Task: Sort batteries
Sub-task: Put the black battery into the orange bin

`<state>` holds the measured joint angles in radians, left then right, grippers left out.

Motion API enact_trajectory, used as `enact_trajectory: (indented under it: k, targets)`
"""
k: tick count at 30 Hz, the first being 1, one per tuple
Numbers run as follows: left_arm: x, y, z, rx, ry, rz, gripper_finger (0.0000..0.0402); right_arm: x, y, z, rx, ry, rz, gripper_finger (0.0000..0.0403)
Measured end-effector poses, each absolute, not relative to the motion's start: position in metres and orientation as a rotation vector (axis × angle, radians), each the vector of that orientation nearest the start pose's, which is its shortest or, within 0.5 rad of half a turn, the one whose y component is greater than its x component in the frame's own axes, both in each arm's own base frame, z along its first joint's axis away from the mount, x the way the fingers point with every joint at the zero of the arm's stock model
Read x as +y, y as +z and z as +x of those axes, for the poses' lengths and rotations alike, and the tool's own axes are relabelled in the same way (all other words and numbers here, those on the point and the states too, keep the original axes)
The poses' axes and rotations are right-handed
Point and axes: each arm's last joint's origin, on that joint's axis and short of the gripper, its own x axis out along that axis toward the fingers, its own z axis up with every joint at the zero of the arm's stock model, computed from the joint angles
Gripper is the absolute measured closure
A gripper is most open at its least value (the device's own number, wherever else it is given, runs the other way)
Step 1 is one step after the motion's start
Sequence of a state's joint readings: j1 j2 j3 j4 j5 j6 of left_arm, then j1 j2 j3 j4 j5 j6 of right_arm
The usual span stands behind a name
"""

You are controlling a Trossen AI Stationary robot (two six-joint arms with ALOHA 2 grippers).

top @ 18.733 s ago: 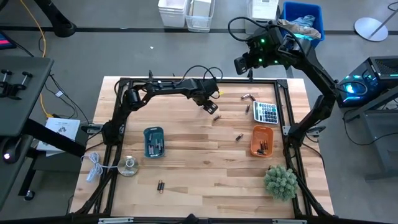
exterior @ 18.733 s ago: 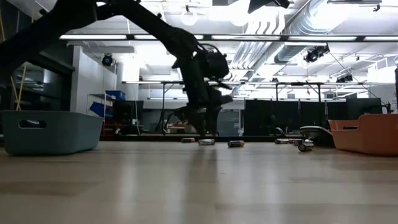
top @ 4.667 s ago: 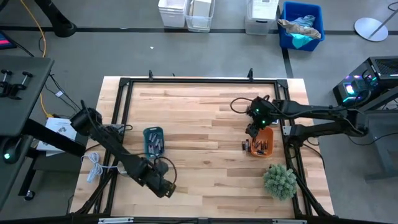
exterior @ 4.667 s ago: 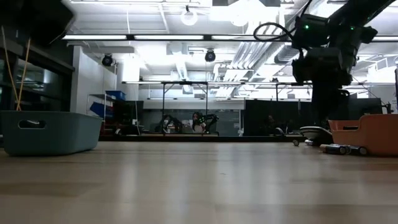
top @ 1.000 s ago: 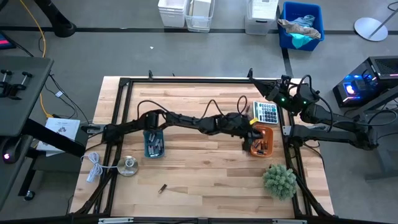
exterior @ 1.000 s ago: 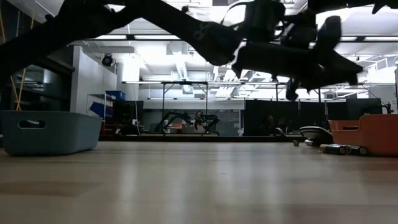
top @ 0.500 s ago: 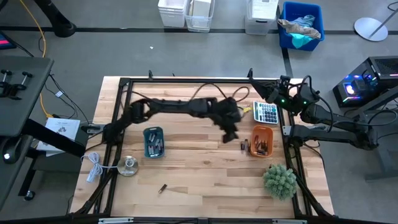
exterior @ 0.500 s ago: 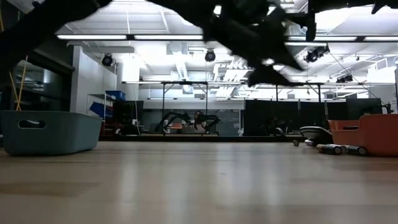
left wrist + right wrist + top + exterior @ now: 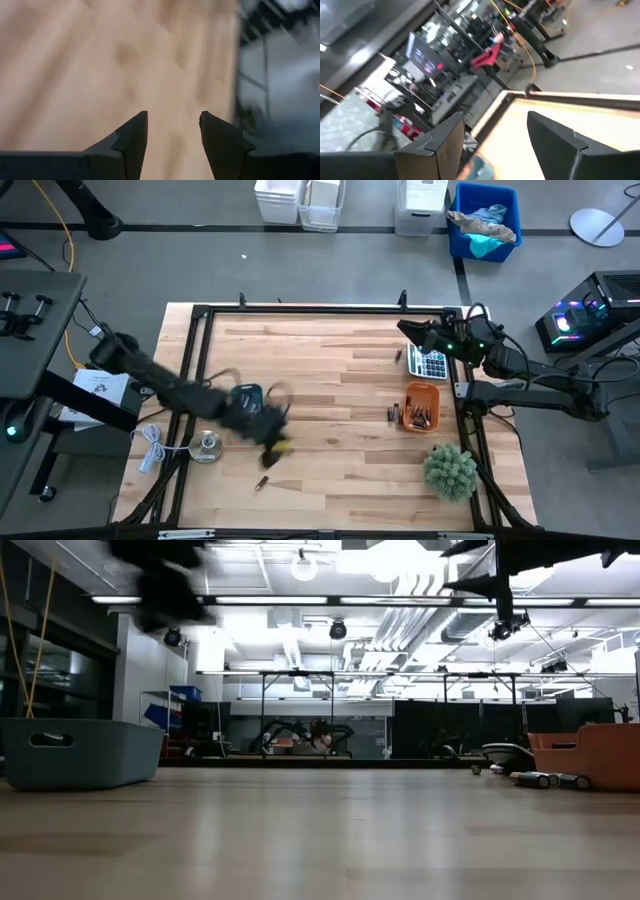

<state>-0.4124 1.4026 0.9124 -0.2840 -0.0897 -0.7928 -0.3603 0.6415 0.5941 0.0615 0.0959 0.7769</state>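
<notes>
**Both grippers open and empty, batteries down on the bench**

Left gripper [image 9: 172,117]: dark wedge-shaped fingers [image 9: 132,137] set apart, nothing between them, only pale wood grain beyond. From above, placed over the bench [image 9: 330,370] toward its near left corner, just on the near side of the blue tray [image 9: 245,394]. No battery touching these fingers.

Closest to them, toward the near edge: one loose battery [image 9: 262,482], a small dark cylinder lying flat on bare wood. Long axis slanted, from near-left up to far-right. Clear of the fingertips, near but not under them.

Right gripper [image 9: 495,125]: fingers spread wide, holding nothing. Hangs above the far right corner of the bench, over the grey calculator [image 9: 431,364], well apart from every cell.

Further batteries [image 9: 418,414] inside the orange tray [image 9: 424,390] at the right edge, dark slim cylinders packed together, mostly lengthwise from far edge to near edge. Two more cells [image 9: 395,414] on the wood just beside that tray's left wall, side by side, pointing the same far-to-near way. From table height, seen as short silvery rounds lying flat in front of the tray. One more small cell [image 9: 397,353] left of the calculator; direction not clear.

Contents of the blue tray largely hidden by the left arm.

Elsewhere: bushy green plant [image 9: 450,470] at the near right corner, coiled white cable [image 9: 150,450] at the left edge.
</notes>
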Motion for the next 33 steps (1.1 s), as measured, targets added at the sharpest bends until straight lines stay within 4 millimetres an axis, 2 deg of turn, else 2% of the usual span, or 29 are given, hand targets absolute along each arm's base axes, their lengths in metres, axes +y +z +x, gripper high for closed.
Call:
enact_trajectory:
  k: [2,4,7,10,14,16,20,26,33]
  targets:
    - [-0.142,0.229,0.242,0.89,-0.046,-0.545,0.0235,-0.056,0.308,0.142,-0.156,-0.442,0.766,0.0192]
    - [-0.164,0.219,0.227,0.98,-0.036,-0.594,0.0235,-0.056,0.305,0.142,-0.127,-0.454,0.77,0.0192]
    - [-0.19,0.213,0.225,1.046,-0.006,-0.692,0.0235,-0.056,0.302,0.142,-0.097,-0.466,0.774,0.0192]
    - [-0.205,0.201,0.232,1.188,0.084,-0.678,0.0235,-0.056,0.3,0.142,-0.082,-0.471,0.771,0.0192]
    - [-0.212,0.185,0.242,1.396,0.322,-0.657,0.0235,-0.056,0.3,0.141,-0.076,-0.472,0.758,0.0192]
    - [-0.214,0.177,0.247,1.436,0.397,-0.645,0.0235,-0.056,0.299,0.141,-0.062,-0.476,0.751,0.0192]
    - [-0.22,0.171,0.262,1.415,0.396,-0.703,0.0235,-0.056,0.297,0.141,-0.043,-0.482,0.743,0.0192]
    - [-0.219,0.167,0.262,1.414,0.462,-0.724,0.0235,-0.056,0.295,0.141,-0.014,-0.491,0.731,0.0192]
    - [-0.22,0.152,0.265,1.463,0.483,-0.722,0.0235,-0.056,0.289,0.14,0.044,-0.512,0.738,0.0192]
